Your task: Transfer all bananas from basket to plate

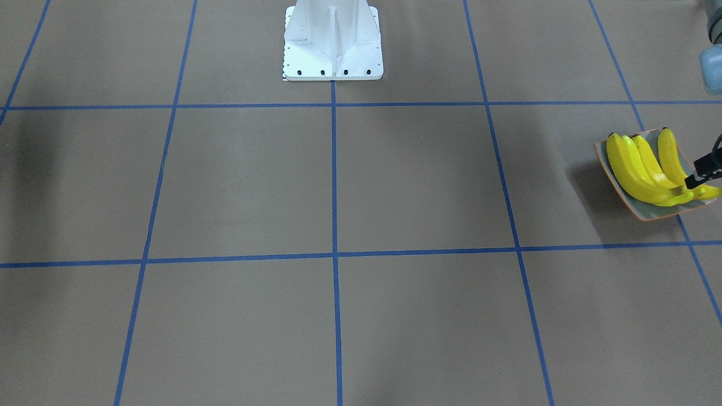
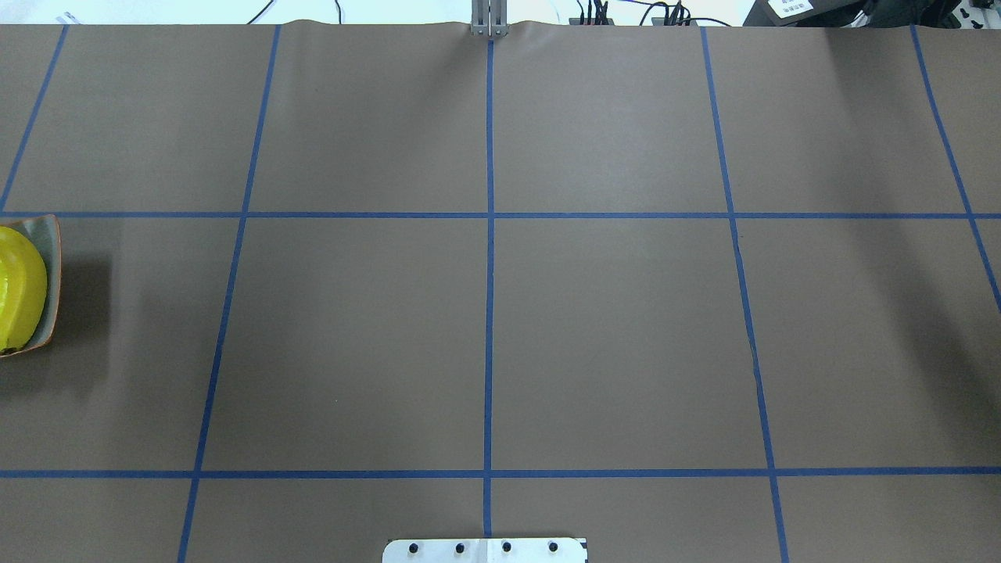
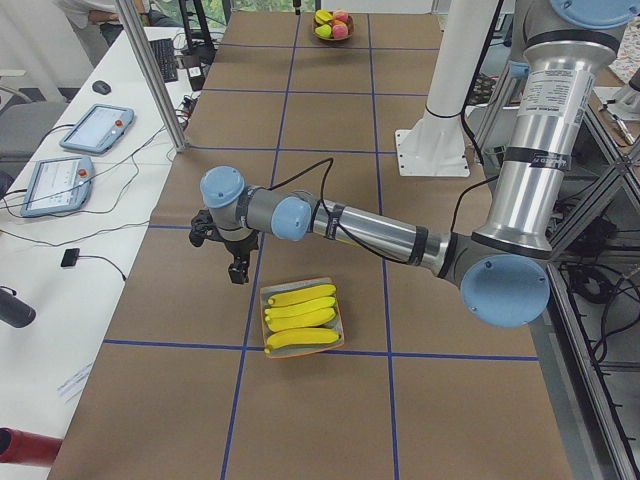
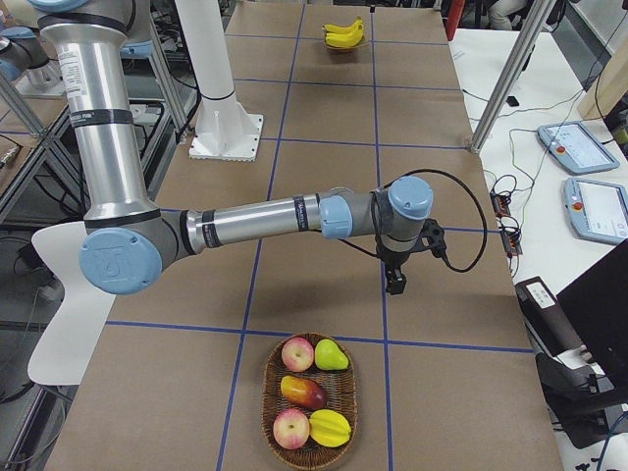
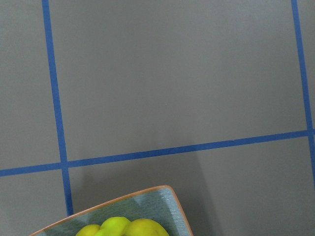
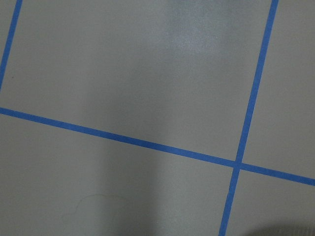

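4 bananas [image 1: 643,169] side by side in plate [image 1: 657,211], left end effector [image 3: 238,272] just beside plate, opening cannot be told

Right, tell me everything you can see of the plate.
The plate is a squarish grey-green dish, glossy like glazed ceramic, with upcurved sides and a thin orange rim. It sits flat on the brown table, near the end on the robot's left. Four yellow bananas lie side by side in it and nearly fill it. The left pincer hangs beside it and does not touch it.
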Tool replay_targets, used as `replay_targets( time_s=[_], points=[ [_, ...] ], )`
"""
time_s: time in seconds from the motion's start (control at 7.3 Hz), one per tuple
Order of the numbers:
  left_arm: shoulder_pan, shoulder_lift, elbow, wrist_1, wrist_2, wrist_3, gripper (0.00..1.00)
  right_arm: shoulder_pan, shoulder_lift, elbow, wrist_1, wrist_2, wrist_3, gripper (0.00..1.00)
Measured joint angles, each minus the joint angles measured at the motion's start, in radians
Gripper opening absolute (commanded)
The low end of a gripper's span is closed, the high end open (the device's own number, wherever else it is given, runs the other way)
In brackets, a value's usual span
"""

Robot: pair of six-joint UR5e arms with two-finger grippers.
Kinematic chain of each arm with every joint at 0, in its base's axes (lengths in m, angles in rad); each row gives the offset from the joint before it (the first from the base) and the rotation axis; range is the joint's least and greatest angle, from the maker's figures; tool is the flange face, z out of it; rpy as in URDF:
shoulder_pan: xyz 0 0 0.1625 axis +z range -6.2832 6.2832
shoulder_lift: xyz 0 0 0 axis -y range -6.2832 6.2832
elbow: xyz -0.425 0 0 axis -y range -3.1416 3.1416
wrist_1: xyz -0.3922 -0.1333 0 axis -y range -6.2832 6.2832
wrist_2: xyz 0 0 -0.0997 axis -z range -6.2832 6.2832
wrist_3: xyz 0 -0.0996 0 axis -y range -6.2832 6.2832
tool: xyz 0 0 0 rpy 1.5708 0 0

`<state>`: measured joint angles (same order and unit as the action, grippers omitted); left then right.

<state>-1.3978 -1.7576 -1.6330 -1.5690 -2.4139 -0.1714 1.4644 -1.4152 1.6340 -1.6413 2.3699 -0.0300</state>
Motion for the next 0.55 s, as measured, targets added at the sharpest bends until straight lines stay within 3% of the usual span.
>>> replay_targets(
  time_s=[0.55],
  points=[
    [0.000, 0.022, -0.004, -0.003, 0.000, 0.001, 1.00, 0.009, -0.007, 0.015, -0.008, -0.004, 0.000, 1.00]
  ],
)
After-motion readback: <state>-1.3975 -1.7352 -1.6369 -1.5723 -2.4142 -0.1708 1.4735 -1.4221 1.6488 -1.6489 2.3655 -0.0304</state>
